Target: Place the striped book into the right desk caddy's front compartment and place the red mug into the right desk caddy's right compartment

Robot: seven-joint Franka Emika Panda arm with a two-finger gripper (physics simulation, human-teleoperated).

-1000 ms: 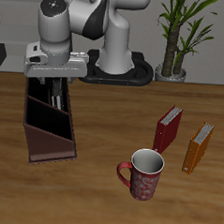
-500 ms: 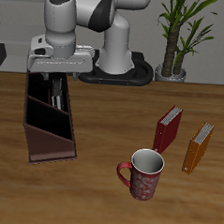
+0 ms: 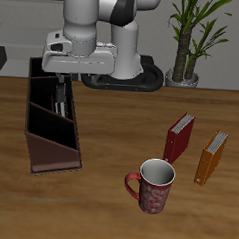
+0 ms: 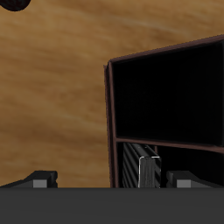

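Book: thin grey-and-black striped book [image 3: 63, 101] upright inside long maroon-brown desk caddy [image 3: 50, 147] | fingers [image 4: 38, 178] spread wide, empty | next: dark red speckled mug [image 3: 152, 186], rigid, likely slick; grip rim wall

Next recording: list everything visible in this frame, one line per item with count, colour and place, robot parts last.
Striped book: one, grey and black, standing inside the caddy.
Caddy: one, dark maroon-brown, on the table.
Mug: one, dark red, pale inside, near the table's front edge.
Red book: one, upright behind the mug.
Orange book: one, upright beside the red book.
Plant: one, green, at the back.
Table: one, wood brown.
Gripper: one, white-grey, above the caddy, jaws open.
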